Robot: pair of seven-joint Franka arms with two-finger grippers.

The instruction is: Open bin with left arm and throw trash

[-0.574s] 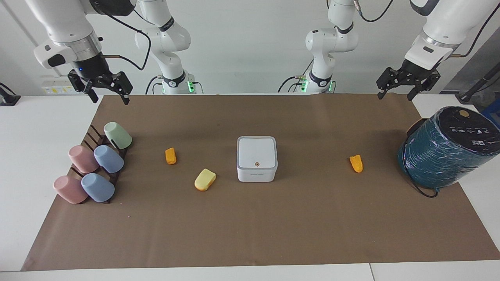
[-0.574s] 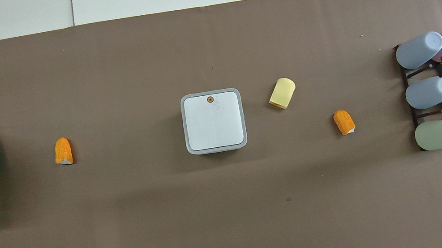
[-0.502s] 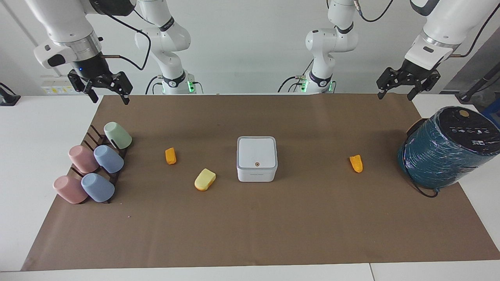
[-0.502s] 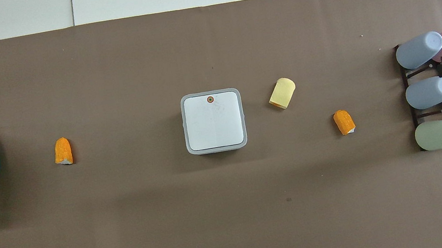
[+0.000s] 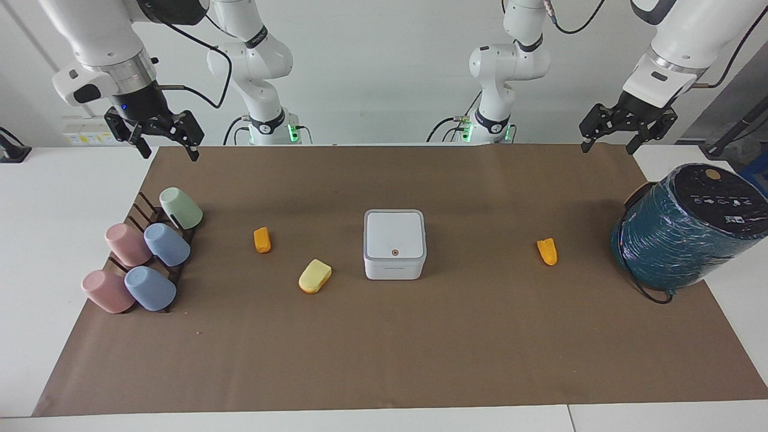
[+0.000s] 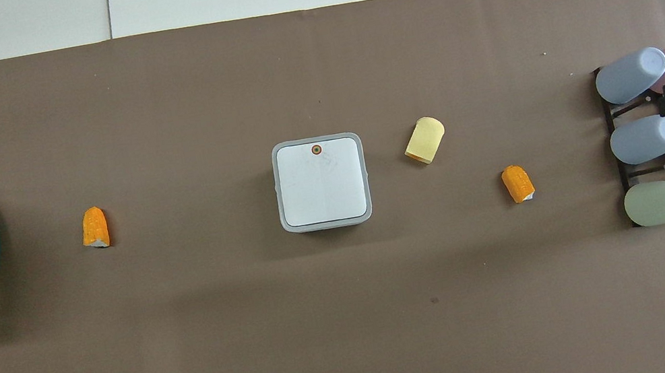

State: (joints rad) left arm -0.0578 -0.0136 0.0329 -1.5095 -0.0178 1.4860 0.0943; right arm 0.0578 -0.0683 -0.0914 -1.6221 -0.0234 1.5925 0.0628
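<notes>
I am looking at the worktop (image 5: 72, 198), and a brown mat (image 5: 384, 360) is lying over most of it. The bin (image 5: 394, 243) is sitting in the middle of the mat with its lid (image 6: 321, 181) down flat. The pale yellow lump (image 5: 315, 276) is lying just beside the bin, toward the right arm's end. One orange lump (image 5: 261, 239) is lying a bit more toward that end and nearer to the robots. The other orange lump (image 5: 547, 251) is lying well apart from the bin, toward the left arm's end, near the big teal cylinder (image 5: 684, 228). The left end effector (image 5: 607, 146) is hanging in the air over the big teal cylinder, with its fingers spread and nothing in them. The right end effector (image 5: 169, 152) is hanging over the middle of the mat's edge at its own end, fingers spread too, holding nothing. Five pastel cups (image 5: 147, 258) are lying tipped on a dark rack (image 5: 141, 210) at the right arm's end.
</notes>
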